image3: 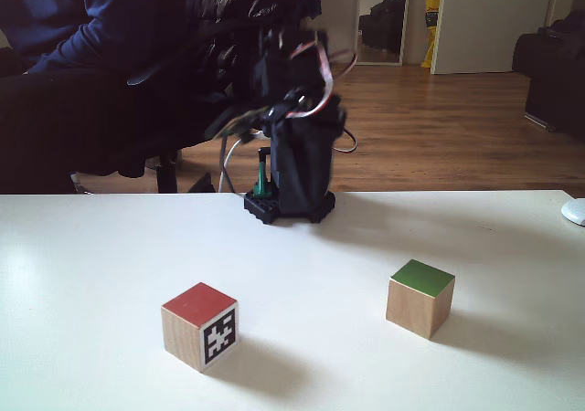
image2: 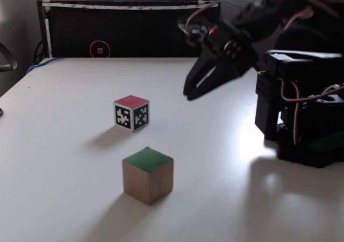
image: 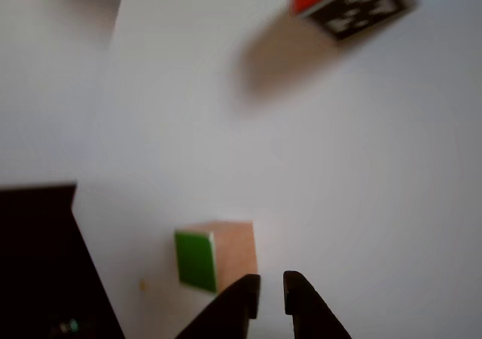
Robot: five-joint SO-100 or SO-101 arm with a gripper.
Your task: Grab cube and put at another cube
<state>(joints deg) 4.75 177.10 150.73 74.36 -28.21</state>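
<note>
The cube (image2: 148, 175) has a green top and plain wood sides and stands on the white table (image2: 64, 161) near the front. In the other view the cube (image: 215, 255) lies just left of my fingertips. Another cube (image2: 131, 113), red on top with black-and-white markers on its sides, sits a short way behind it, apart from it. In the other view this second cube (image: 350, 0) is at the top right, blurred. My gripper (image2: 189, 95) hangs in the air to the right of both cubes, jaws together and holding nothing. Its gripper tips (image: 271, 280) show a thin slit.
A black cabinet (image2: 129, 27) lines the table's far edge. The arm's base (image2: 306, 129) stands at the right. In a fixed view a seated person (image3: 91, 55) is behind the table and a white mouse (image3: 574, 212) lies at its right edge.
</note>
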